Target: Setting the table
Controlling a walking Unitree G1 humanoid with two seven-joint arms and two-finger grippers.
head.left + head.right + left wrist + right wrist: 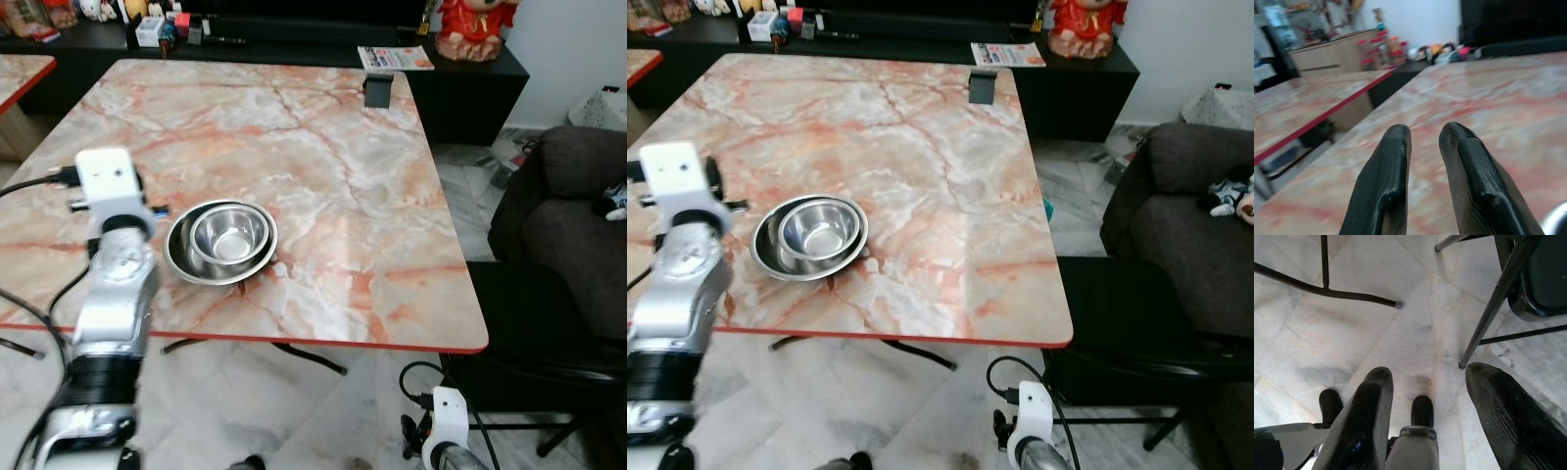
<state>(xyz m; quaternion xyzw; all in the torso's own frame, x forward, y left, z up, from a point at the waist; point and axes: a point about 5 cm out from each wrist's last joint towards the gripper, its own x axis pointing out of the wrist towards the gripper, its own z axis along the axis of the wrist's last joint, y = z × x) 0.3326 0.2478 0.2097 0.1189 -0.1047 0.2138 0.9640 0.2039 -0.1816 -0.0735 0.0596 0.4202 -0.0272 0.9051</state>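
Two steel bowls (221,240), one nested inside the other, sit on the marble table (323,176) near its front left edge. My left arm (108,186) reaches over that edge, just left of the bowls. In the left wrist view the left gripper (1425,129) hovers low over the tabletop with its fingers close together and nothing between them; a bowl rim (1558,219) shows beside it. My right arm (446,421) hangs low beside the table. The right gripper (1431,372) is open, pointing down at the floor.
A black chair (534,328) stands at the table's right front corner, with a dark sofa (578,206) behind it. A small black object (378,90) stands at the table's far edge. A second marble table (22,73) is at the left. Chair legs (1488,318) are near the right gripper.
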